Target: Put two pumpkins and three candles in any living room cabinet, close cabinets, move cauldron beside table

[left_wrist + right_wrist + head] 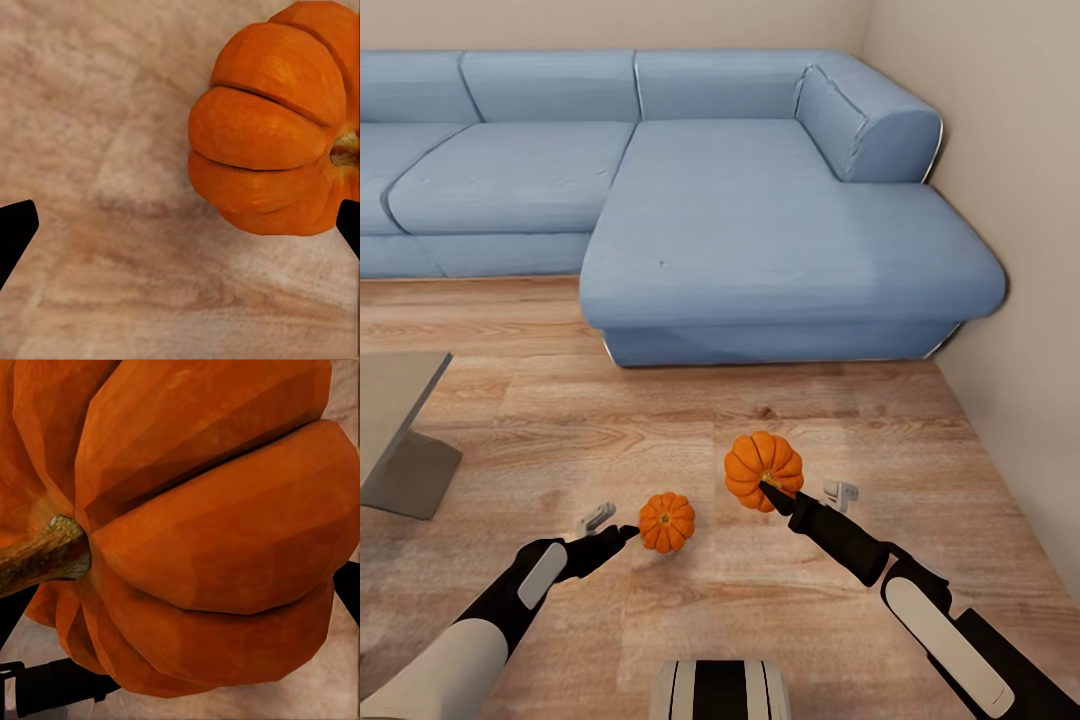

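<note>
Wood floor (660, 420), blue sofa (760, 220), two pumpkins (666, 521)

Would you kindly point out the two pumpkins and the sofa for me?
Smaller pumpkin (666, 521), head view: middle of its orange body.
Larger pumpkin (762, 468), head view: middle of its ribbed top.
Sofa (760, 220), head view: seat cushion of the chaise.
</note>
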Available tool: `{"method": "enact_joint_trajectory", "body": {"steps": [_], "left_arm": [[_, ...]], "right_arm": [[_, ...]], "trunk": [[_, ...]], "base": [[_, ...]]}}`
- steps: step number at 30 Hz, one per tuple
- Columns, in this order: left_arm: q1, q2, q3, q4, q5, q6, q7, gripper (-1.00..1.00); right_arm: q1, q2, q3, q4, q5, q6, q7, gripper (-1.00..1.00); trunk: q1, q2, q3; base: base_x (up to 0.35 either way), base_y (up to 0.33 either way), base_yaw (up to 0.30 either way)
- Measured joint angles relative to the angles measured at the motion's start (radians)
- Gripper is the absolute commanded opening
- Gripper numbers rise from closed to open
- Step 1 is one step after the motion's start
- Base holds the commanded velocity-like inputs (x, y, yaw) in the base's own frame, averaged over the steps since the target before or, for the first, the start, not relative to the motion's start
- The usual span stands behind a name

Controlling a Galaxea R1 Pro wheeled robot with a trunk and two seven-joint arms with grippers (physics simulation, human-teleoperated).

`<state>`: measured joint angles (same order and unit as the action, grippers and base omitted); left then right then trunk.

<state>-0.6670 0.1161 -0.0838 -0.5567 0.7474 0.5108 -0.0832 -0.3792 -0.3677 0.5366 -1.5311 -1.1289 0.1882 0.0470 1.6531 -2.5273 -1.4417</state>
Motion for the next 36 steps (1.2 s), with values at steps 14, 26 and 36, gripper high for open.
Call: {"method": "enact_joint_trajectory", "body": {"steps": [14, 26, 36], "left_arm": [[0.0, 0.005, -0.001, 0.001, -0.001, 0.0, 0.0, 1.0], [0.0, 0.009, 0.0, 0.0, 0.0, 0.0, 0.0, 1.0], [0.0, 0.01, 0.007, 0.0, 0.0, 0.0, 0.0, 1.0]], "right_arm": [[0.001, 0.0, 0.0, 0.0, 0.0, 0.0, -0.001, -1.0], [0.0, 0.0, 0.0, 0.001, 0.0, 0.0, -0.001, -1.0], [0.0, 0.0, 0.0, 0.001, 0.0, 0.0, -0.001, -1.0]], "trunk": [[0.0, 0.0, 0.0], [0.0, 0.0, 0.0], [0.0, 0.0, 0.0]], "base": [[0.088, -0.052, 0.0], [0.057, -0.038, 0.0], [0.067, -0.059, 0.0]]}}
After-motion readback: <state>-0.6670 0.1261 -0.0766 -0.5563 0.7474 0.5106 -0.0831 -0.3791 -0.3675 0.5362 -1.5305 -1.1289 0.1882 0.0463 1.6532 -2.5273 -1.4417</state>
